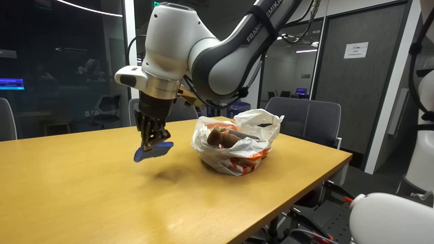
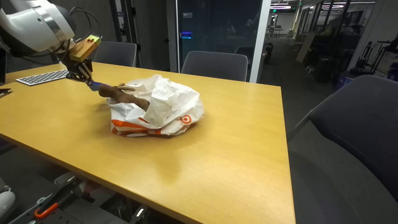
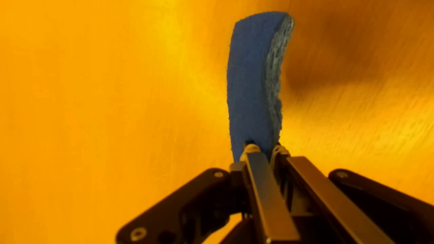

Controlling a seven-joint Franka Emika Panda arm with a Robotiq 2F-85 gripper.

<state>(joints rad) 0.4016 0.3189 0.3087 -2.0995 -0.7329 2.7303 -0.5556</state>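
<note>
A: Holding what, please, and how firmly?
B: A blue sponge, pinched near one end by the hand. Nearly closed, with only a narrow gap, filled by the sponge.
A: And in which place to find it?
B: In an exterior view, left of the centre and slightly below the middle of the frame, above the worktop. Seemingly not touching it, because of a shadow lying apart, lower in the frame.
A: How far with the work?
B: Judging from these views: grasped and, most likely, lifted. Not yet released, not yet set down anywhere.
A: Any container to mention?
B: Yes, a white plastic bag, near the centre of the frame, to the right of the sponge and apart from it. Open at the top.
A: With something inside?
B: A brown, soft-looking thing, lying in the mouth with one end sticking out toward the left of the frame. Beside it, a dark grey thing. Deeper contents hidden, so impossible to tell.
</note>
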